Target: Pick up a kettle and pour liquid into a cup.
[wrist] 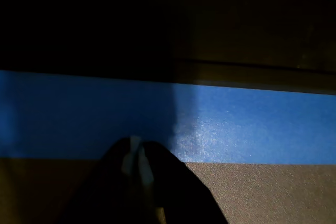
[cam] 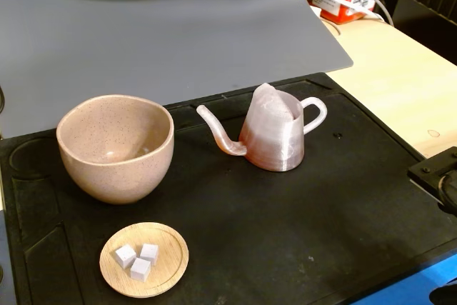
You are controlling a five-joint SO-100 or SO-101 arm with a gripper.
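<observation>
The black mat fills most of the fixed view, under a grey board across the top. On it, the cup sits at centre left, open and upright; no liquid shows inside. The kettle stands at centre, well apart from the cup, spout aimed left toward it and loop handle to the right. A wooden dish with white cubes lies at lower left. In the wrist view the gripper enters from the bottom edge over a blue strip, fingers pressed together, holding nothing. The likely risks: a pinch on the thin handle slipping, the light kettle tipping, or the narrow spout missing the rim.
</observation>
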